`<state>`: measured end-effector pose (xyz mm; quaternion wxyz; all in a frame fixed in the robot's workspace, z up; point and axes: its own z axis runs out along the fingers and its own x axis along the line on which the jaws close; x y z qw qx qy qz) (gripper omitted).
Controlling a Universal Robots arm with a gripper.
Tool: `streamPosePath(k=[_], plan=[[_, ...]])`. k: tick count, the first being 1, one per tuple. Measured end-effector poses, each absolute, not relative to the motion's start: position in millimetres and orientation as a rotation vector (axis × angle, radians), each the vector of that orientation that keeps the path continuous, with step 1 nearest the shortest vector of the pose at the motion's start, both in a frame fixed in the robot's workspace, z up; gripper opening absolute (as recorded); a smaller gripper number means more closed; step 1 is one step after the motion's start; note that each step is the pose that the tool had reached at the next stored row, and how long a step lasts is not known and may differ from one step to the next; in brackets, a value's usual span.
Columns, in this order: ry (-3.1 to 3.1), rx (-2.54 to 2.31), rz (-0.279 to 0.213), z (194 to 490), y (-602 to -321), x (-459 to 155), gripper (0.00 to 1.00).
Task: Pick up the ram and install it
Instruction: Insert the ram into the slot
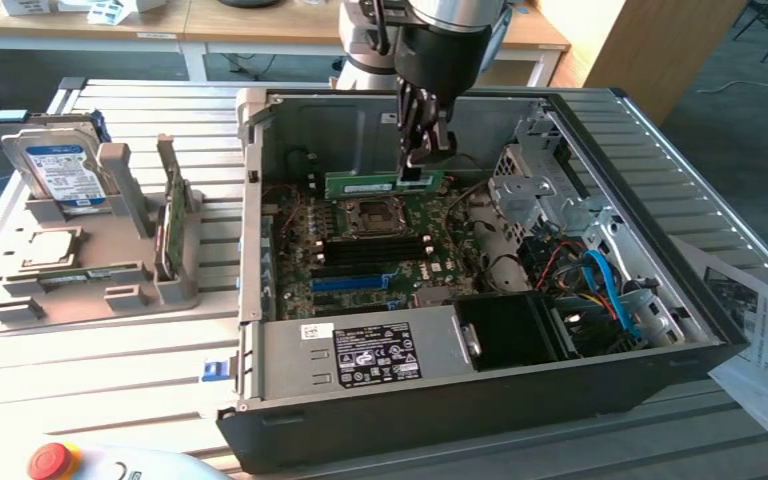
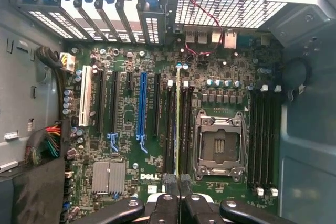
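Red button: lowest corner of the exterior view, partly cut off by the frame.
Computer case: lying open, power supply across its near end.
Gripper: reaching down into the case, claw narrowed onto the ram, gripping it near the end toward the exterior view's right.
Ram: green stick held on edge above the motherboard, long axis level, running left to right in the exterior view.
Wrist view: ram edge-on, a thin line leading away from the fingertips, lined up along the black slots beside the processor socket. Whether its lower edge touches a slot cannot be told.
Hard drive: upright in a grey rack outside the case.
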<state>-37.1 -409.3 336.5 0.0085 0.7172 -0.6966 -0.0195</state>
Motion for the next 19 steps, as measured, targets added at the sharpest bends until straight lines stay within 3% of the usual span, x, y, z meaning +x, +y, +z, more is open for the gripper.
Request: streamPosePath(k=[19], plan=[[-2.177, 2.241, -0.061, 328.2, -409.3, -37.1, 0.11]])
